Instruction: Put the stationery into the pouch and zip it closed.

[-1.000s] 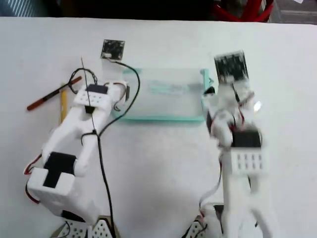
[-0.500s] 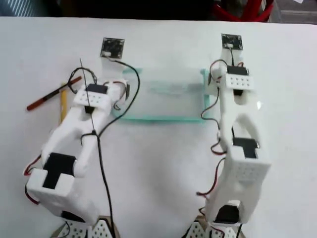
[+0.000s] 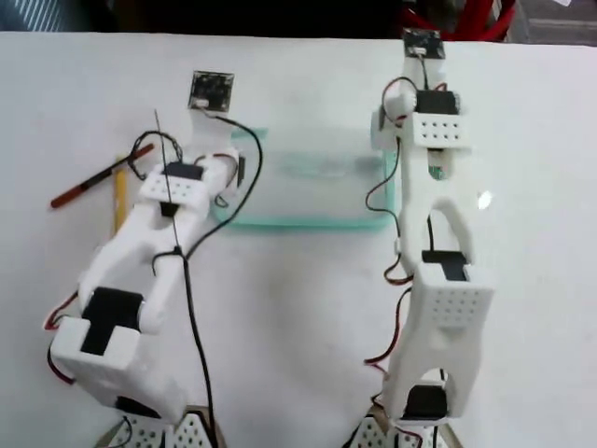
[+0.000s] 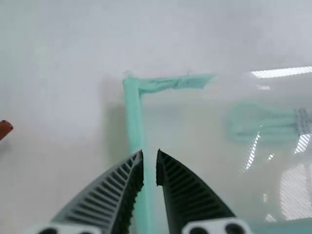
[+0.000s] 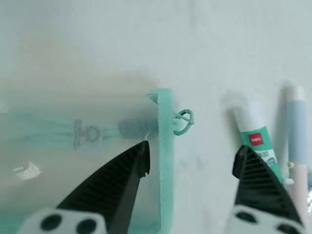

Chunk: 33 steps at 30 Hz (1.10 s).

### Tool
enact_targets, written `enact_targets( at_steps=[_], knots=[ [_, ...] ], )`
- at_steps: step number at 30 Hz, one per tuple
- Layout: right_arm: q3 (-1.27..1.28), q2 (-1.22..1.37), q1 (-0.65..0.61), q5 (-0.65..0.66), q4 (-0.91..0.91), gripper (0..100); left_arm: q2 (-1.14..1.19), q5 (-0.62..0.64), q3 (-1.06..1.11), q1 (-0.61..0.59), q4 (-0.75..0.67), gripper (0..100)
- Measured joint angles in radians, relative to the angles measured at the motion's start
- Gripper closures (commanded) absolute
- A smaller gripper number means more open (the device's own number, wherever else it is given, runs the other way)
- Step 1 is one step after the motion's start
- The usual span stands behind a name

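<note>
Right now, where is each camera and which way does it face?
High view: over the table, looking down on left arm, right arm and pouch.
Left wrist: on that arm, down past left fingers at the pouch's corner.
Right wrist: on that arm, down past right fingers at zipper ring and glue stick.
Shared: the pouch, all three.

I run two arms of white printed plastic. The left arm (image 3: 140, 252) and the right arm (image 3: 434, 280) both have black motor blocks at the joints and white plates dotted with grids of small holes. Thin red wires loop along each, and a long black cable (image 3: 191, 308) runs along the left one. My left claw (image 4: 148, 168) has dark grey ribbed fingers on white mounts with round screw holes. The right claw (image 5: 192, 151) has black fingers tapering to points.
</note>
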Motion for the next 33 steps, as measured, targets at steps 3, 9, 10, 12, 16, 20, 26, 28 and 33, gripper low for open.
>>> enact_targets(
  at_steps=[3,9,10,12,16,20,26,28,33],
  knots=[
    [0.0,0.006,-0.035,0.0,0.0,67.6,0.0,0.0,0.006,0.0,-0.023,93],
    [-0.012,0.12,-0.034,0.0,-0.009,67.6,0.0,0.0,0.006,-0.002,-0.028,93],
    [-0.015,0.14,-0.034,0.005,-0.014,67.6,0.0,0.0,0.006,-0.003,-0.028,93],
    [-0.035,0.169,-0.037,0.028,-0.015,68.0,0.0,0.0,0.006,-0.005,-0.028,93],
    [-0.068,0.189,-0.058,0.089,-0.008,73.6,0.0,0.0,0.006,-0.008,-0.028,93],
    [-0.069,0.19,-0.084,0.178,-0.003,86.8,0.0,0.0,0.006,-0.008,-0.028,93],
    [-0.071,0.19,-0.094,0.253,-0.003,89.9,0.0,0.0,0.006,-0.008,-0.028,93],
    [-0.071,0.19,-0.094,0.256,-0.003,86.7,0.0,0.0,0.006,-0.008,-0.028,93],
    [-0.071,0.19,-0.095,0.247,-0.003,80.8,0.0,0.0,0.006,-0.009,-0.028,93]
  ],
)
